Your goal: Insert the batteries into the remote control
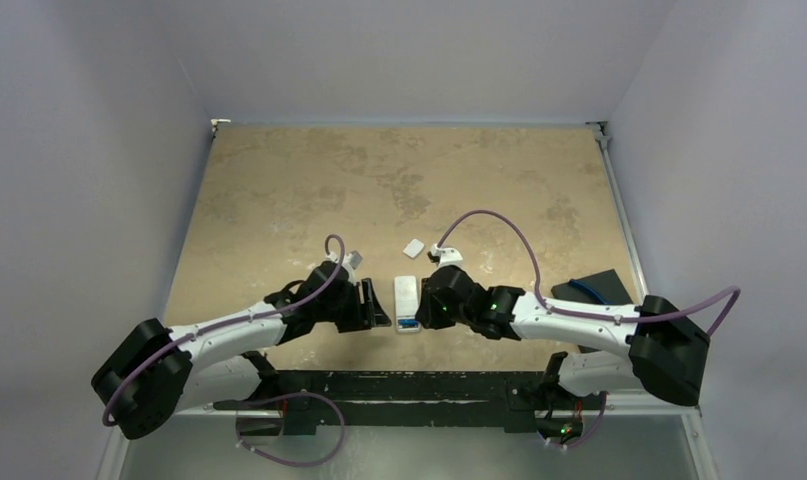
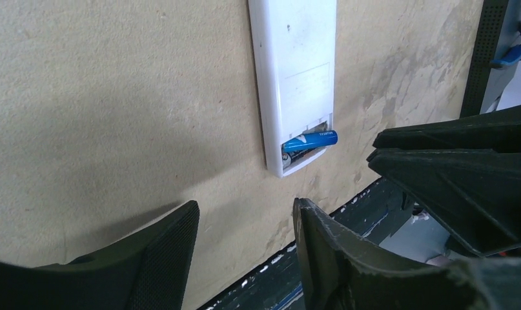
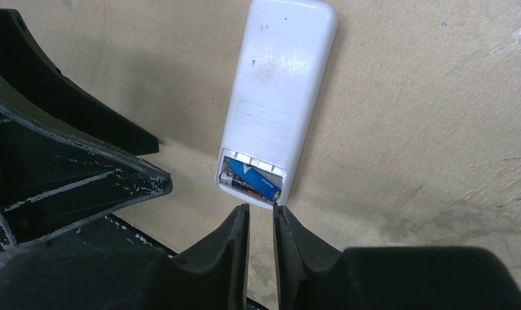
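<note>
A: The right gripper [image 3: 261, 216], how does it stand?
B: Fingers nearly together, a slit between them, empty, just before the open bay of the remote control [image 3: 277, 84], which lies back up on the table [image 1: 279, 180]. The left gripper [image 2: 245, 213] is spread, empty.
A: The step?
B: Seating, it seems. The dark battery [image 3: 239, 188] lies low in the bay and the blue battery [image 3: 254, 179] lies aslant over it. Next, probably a gentle downward press on it.

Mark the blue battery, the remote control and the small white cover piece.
blue battery [image 3: 254, 179], right wrist view, middle of its blue casing, in the open compartment.
remote control [image 3: 278, 77], right wrist view, on its plain white back.
cover piece [image 1: 414, 246], top view, centre of its white face.
</note>
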